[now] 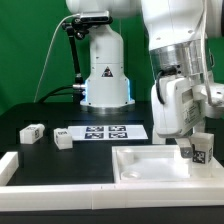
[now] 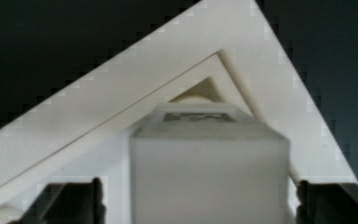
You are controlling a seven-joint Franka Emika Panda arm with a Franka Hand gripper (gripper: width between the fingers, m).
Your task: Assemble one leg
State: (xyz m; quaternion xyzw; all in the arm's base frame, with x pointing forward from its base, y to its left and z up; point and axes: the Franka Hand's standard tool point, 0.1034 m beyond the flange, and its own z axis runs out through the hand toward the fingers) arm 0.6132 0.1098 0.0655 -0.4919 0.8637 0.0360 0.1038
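Two loose white blocks [image 1: 32, 132] [image 1: 64, 139] are seen on the black tabletop [image 1: 40, 112] at the exterior view's left, with the marker board [image 1: 104, 131] just beside them at their 3 o'clock. Further right, the tray-like part [image 1: 150, 166] is seen with its corner directly beneath the claw [image 1: 197, 155]. The leg [image 1: 199, 152] stands upright, loose between the claw's open fingers [image 2: 69, 200] at the tray's 3 o'clock edge; in the wrist view the leg [image 2: 208, 165] is seen over a rim corner of the tray [image 2: 140, 75].

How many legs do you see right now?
3. One leg lies far toward the exterior view's left on the table, another just beside the marker board, and a third is under the hand at the tray's corner. More may be hidden.
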